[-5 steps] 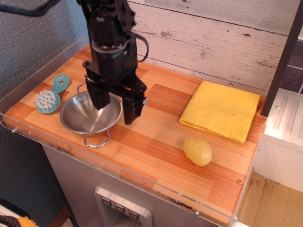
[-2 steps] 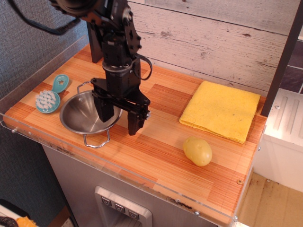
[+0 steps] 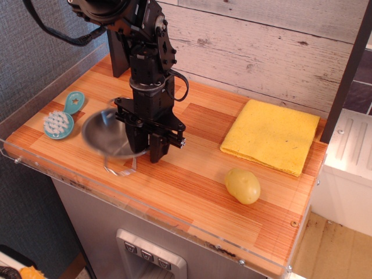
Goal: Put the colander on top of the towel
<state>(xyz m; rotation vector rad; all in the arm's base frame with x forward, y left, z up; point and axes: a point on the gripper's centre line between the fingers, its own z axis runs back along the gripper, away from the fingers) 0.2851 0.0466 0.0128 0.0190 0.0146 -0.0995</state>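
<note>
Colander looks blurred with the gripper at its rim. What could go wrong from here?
The gripper pinches only the right rim of the colander, so the blurred, moving bowl may tilt or slip out. Carried low toward the towel, it could snag the cloth's near edge. The potato lies near that path.

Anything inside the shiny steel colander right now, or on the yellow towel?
The shiny round steel colander looks empty, though it is motion-blurred and the black gripper covers its right rim. The folded square yellow towel has nothing on it; the yellow potato lies on the wooden counter beside it.
</note>
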